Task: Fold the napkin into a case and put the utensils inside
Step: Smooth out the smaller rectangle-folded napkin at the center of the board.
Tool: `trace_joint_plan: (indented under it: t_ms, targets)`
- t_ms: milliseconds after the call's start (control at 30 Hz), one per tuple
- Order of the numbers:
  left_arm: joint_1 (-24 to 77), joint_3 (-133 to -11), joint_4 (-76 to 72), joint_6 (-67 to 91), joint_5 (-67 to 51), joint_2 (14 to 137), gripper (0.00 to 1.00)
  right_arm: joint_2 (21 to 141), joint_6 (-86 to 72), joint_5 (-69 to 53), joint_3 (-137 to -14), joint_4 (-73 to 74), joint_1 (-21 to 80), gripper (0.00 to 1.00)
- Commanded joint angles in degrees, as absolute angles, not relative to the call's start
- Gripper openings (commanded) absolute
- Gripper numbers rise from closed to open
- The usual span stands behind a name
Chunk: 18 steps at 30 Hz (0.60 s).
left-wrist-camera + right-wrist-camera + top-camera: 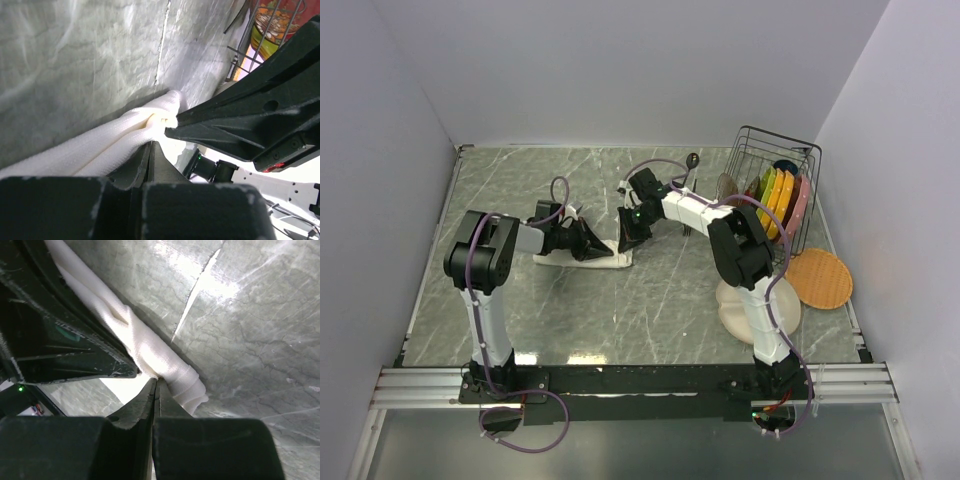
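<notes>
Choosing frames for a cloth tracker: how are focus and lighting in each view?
Top external: sharp and evenly lit, with two small white glare patches on the table near its front edge. Left wrist: the napkin is in focus, the left gripper a dark blur at the bottom. Right wrist: a bright glare streak on the table beside the napkin, the right gripper dark and blurred.

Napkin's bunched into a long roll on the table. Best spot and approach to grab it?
Probably the napkin at its layered end, beside the right gripper. That end is thick and raised, with bare table beyond it. Come from above with the jaws straddling the roll crosswise; its long sides hug the table and offer less to pinch.
</notes>
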<state>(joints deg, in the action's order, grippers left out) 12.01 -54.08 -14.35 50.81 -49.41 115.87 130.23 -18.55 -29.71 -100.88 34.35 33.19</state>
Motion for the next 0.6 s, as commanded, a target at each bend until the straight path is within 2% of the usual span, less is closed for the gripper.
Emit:
trace_joint_plan:
  t_ms: [0,567]
  targets:
    - [12.2,-54.8,-15.8,51.5,-46.6,119.3,0.01,125.2,-19.6,-32.1,-100.3,32.0,34.2,0.0]
    - [10.4,-54.9,-17.8,54.0,-48.1,118.7,0.01,132.5,-21.0,-29.0,-98.4,32.1,34.8,0.0]
